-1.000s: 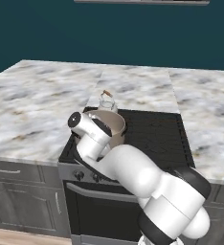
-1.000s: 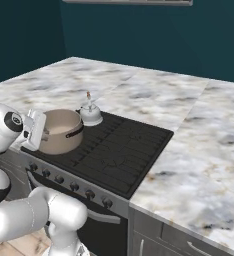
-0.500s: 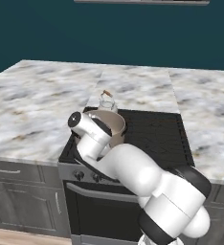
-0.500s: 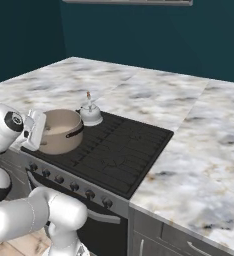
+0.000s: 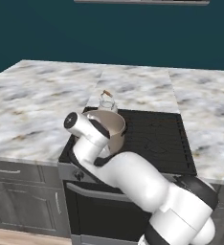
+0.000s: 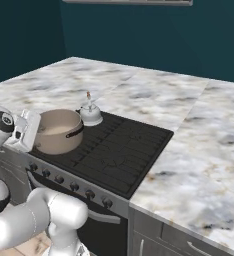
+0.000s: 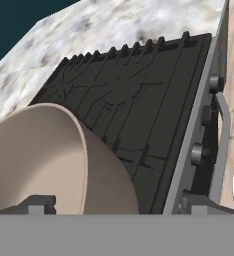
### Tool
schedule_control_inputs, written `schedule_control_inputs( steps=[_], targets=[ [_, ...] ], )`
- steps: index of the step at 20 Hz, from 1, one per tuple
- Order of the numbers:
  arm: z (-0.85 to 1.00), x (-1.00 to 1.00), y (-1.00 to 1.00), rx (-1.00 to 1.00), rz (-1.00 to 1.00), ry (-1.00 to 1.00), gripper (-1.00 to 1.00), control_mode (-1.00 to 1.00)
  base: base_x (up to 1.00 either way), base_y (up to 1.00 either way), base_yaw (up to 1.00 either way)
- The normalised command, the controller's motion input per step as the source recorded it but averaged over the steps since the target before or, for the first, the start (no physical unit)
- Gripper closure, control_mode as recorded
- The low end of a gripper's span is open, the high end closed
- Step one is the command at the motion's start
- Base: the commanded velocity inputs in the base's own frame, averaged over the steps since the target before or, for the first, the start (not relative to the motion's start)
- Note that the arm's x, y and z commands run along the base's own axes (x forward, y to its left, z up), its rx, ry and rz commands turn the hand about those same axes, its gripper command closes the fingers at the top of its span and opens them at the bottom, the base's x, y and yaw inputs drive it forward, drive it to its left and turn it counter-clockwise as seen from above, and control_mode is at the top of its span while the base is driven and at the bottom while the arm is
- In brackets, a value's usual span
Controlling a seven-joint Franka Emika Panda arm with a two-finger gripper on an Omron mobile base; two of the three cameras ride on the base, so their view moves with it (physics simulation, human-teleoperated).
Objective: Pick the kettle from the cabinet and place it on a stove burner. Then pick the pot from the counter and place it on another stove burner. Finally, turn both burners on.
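The tan pot [image 5: 112, 127] [image 6: 59, 131] stands on the front left stove burner [image 6: 84, 150]. Its cream inside fills the lower left of the hand view [image 7: 34, 155]. My gripper [image 6: 35, 132] [image 7: 117, 206] is open at the pot's near rim. One fingertip [image 7: 36, 202] sits over the inside and the other [image 7: 199, 202] outside, both clear of the wall. In the left base view my hand [image 5: 87, 128] covers the pot's near side. The small silvery kettle [image 5: 106, 101] [image 6: 90, 114] stands upright on the back left burner, just behind the pot.
Black grates [image 5: 154, 136] [image 7: 134, 95] cover the right half of the stove. Dark knobs [image 6: 74, 186] [image 7: 198, 152] line its grey front above the oven handle [image 7: 224, 130]. Marble counter [image 5: 32, 105] [image 6: 204, 120] spreads on both sides, with a teal wall behind.
My jaws are spread wide and do not hold the pot's rim. The pot and the kettle stand where they were; the arm has shifted slightly.
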Motion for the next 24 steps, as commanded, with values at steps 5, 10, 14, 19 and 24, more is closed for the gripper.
schedule_control_inputs(
  steps=[5,10,14,19,24],
  targets=[
    [0.3,-0.29,0.0,-0.02,-0.02,-0.04,-1.0,-1.0,0.0,0.0,0.0],
    [0.23,-0.33,0.01,-0.06,0.0,-0.08,-1.0,-1.0,0.0,0.0,0.0],
    [0.0,-0.37,0.13,-0.04,0.0,-0.06,-1.0,-1.0,0.0,0.0,0.0],
    [0.0,-0.29,0.2,-0.02,0.0,-0.01,-1.0,-1.0,0.0,0.0,0.0],
    [-0.05,-0.22,0.17,-0.02,0.0,-0.01,-1.0,-1.0,0.0,0.0,0.0]
  ],
)
